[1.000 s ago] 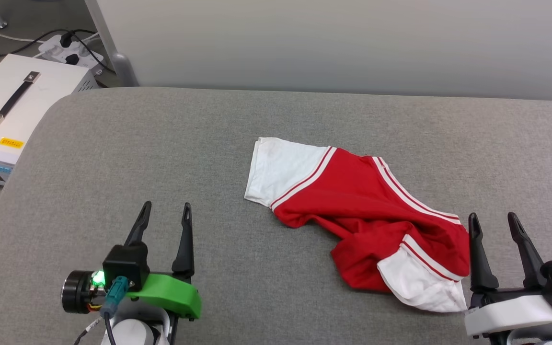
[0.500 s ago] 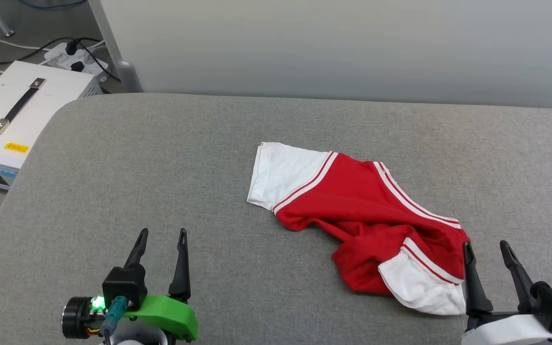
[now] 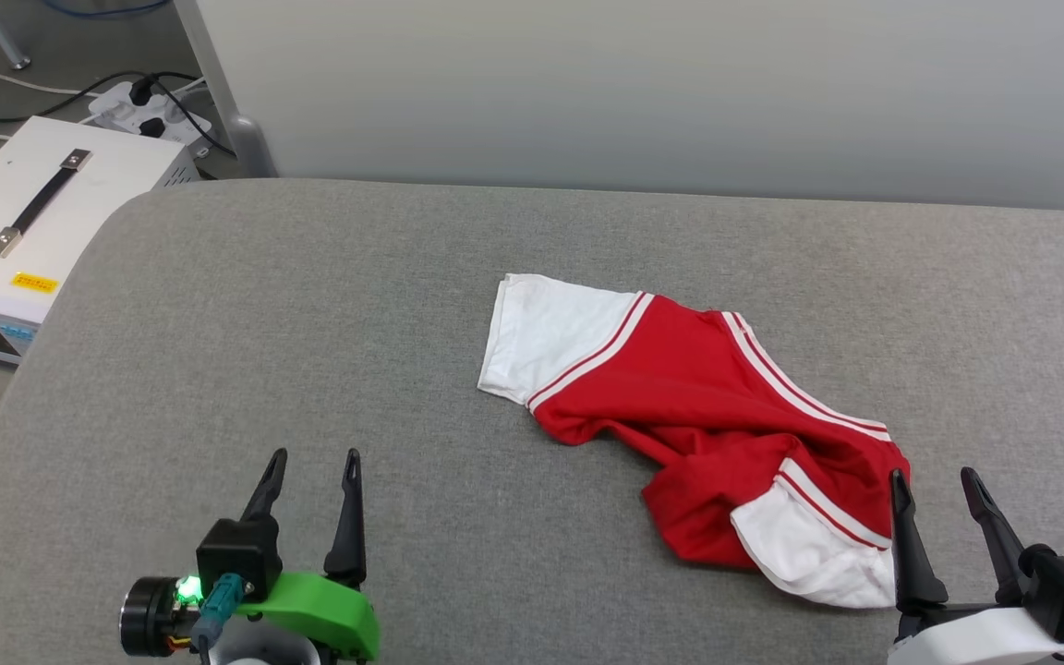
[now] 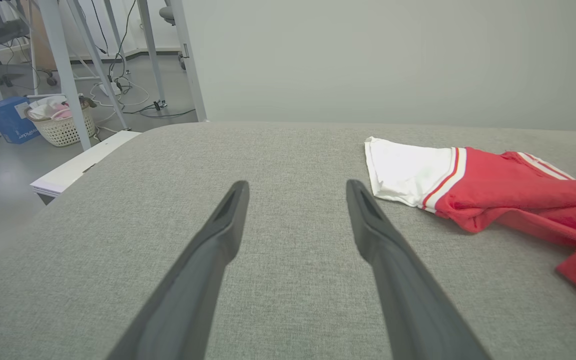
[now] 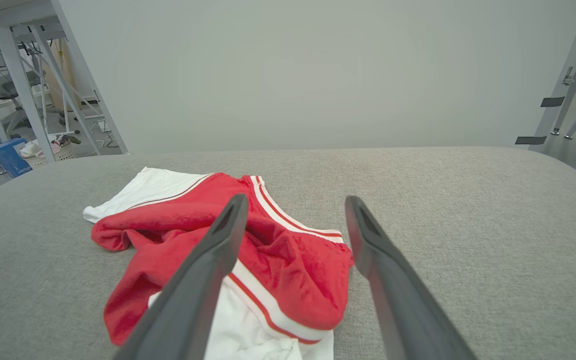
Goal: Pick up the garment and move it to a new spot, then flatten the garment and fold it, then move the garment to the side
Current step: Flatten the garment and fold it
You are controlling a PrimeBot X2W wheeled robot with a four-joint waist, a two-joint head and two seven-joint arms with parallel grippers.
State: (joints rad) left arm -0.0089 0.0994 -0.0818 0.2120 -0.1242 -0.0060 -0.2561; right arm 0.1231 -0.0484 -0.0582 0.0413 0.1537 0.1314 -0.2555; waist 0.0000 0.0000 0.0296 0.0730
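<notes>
garment lies crumpled on the worktop; left hand and right hand both gape empty. right should pinch its bunched near end deep, then lift slowly.

Garment — red jersey T-shirt, white short sleeves, red-white striped trim — is lying crumpled on the grey fabric surface, right of centre in the head view. One white sleeve is spreading flat at the far-left end; the other is bunching at the near-right end, with the red body folding over itself between.
</notes>
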